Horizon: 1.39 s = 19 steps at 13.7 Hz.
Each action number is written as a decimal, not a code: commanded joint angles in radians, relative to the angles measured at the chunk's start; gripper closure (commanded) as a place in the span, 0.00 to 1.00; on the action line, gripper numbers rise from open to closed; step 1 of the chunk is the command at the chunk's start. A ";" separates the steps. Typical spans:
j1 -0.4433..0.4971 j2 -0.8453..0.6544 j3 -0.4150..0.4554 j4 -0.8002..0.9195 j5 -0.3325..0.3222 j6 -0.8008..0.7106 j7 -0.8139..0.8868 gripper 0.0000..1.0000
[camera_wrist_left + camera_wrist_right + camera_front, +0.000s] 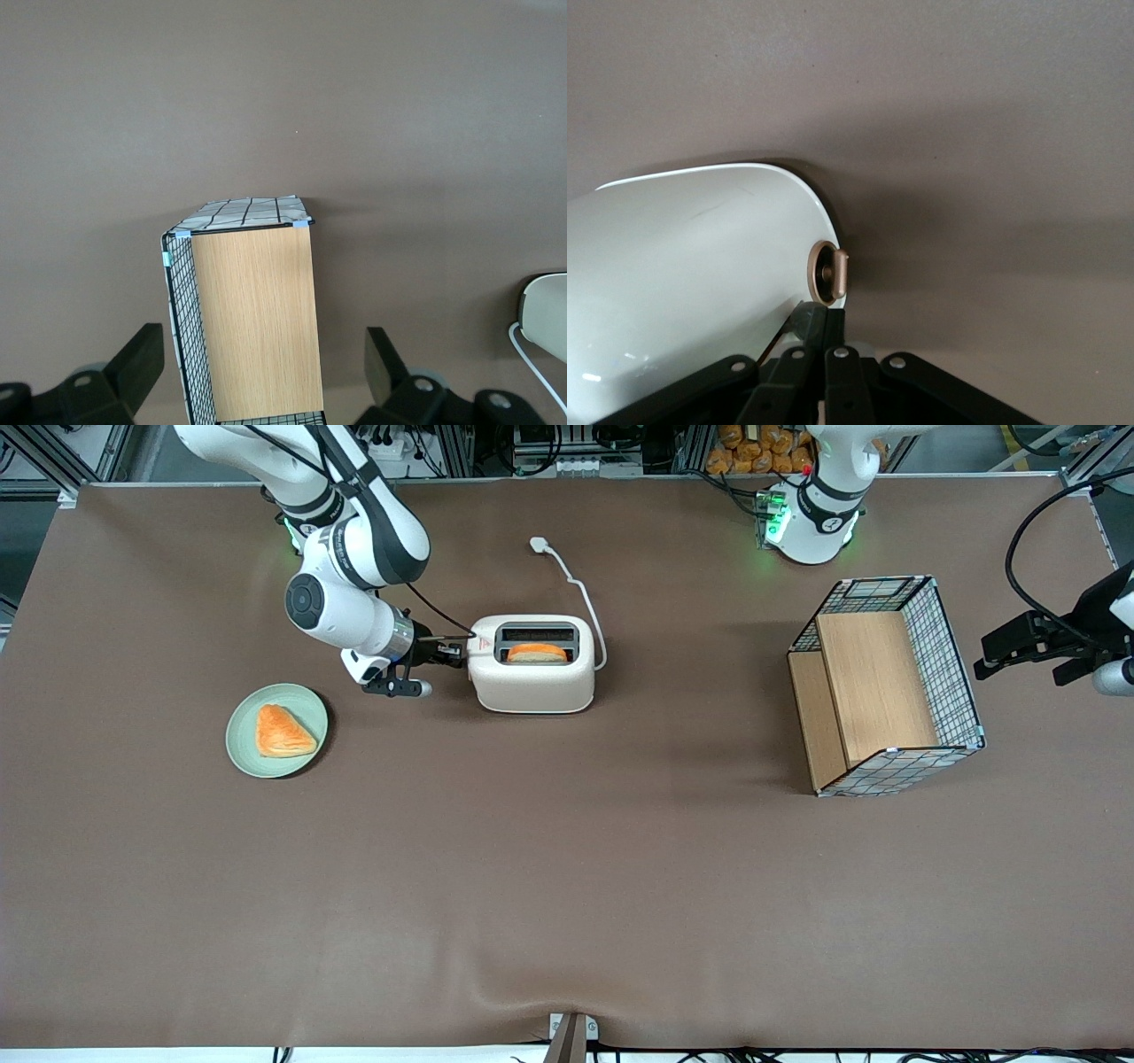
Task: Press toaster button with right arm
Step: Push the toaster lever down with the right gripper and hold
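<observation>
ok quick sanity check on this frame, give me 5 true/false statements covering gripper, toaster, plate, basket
1. The gripper is at the toaster's short end, on the working arm's side. True.
2. The gripper's fingers are wide open. False: in the right wrist view the fingers sit close together, shut, beside the toaster button.
3. The toaster slot is empty. False: an orange slice sits in it.
4. The green plate holds a pastry. True.
5. The wire-and-wood basket touches the toaster. False: it stands apart, toward the parked arm's end of the table.
</observation>
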 commanded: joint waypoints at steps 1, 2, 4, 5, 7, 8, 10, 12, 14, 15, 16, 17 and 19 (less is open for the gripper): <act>0.034 0.034 -0.003 -0.019 0.032 0.070 -0.044 1.00; 0.037 0.040 -0.003 -0.019 0.032 0.073 -0.046 1.00; 0.038 0.043 -0.003 -0.019 0.032 0.078 -0.046 1.00; 0.038 0.048 -0.003 -0.019 0.032 0.079 -0.046 1.00; 0.042 0.060 -0.002 -0.019 0.032 0.096 -0.046 1.00; 0.049 0.060 0.000 -0.018 0.032 0.097 -0.046 1.00; 0.049 0.059 0.000 -0.019 0.032 0.096 -0.046 1.00; 0.049 0.059 0.000 -0.018 0.032 0.096 -0.046 1.00; 0.048 0.049 0.000 -0.018 0.032 0.079 -0.046 1.00; 0.046 0.046 -0.002 -0.018 0.032 0.072 -0.048 1.00; 0.040 0.043 -0.002 -0.018 0.032 0.068 -0.049 1.00; 0.035 0.040 -0.002 -0.018 0.030 0.065 -0.052 1.00; 0.017 0.026 -0.005 -0.015 0.030 0.033 -0.077 1.00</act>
